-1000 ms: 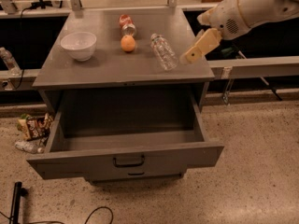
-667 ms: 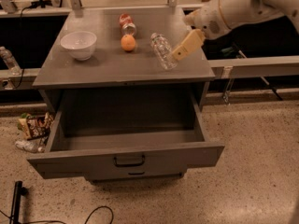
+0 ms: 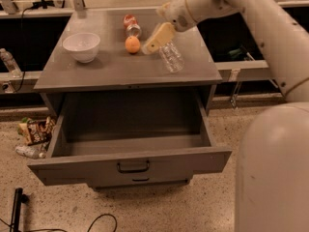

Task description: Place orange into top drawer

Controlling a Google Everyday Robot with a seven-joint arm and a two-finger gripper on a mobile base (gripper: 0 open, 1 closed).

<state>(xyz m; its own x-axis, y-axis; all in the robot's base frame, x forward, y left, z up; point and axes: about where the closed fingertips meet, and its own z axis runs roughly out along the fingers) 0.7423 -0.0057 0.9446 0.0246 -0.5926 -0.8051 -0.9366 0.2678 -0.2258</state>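
Note:
The orange (image 3: 132, 44) sits on the grey cabinet top (image 3: 111, 69), near its back middle. The top drawer (image 3: 129, 151) below is pulled wide open, with its dark bar handle facing the front; nothing lies inside it. My gripper (image 3: 153, 41) reaches in from the upper right on a white arm, and its tan fingers (image 3: 158, 36) point down-left, just right of the orange and a little above the top. It holds nothing.
A white bowl (image 3: 81, 46) stands at the left of the top. A red-and-silver soda can (image 3: 131, 25) lies behind the orange. A clear plastic bottle (image 3: 171, 57) lies under the gripper's right side. Snack packets (image 3: 35, 131) lie on the floor at left.
My gripper has moved left across the cabinet top, from beyond the plastic bottle to just beside the orange. The orange, bowl and drawer have not moved.

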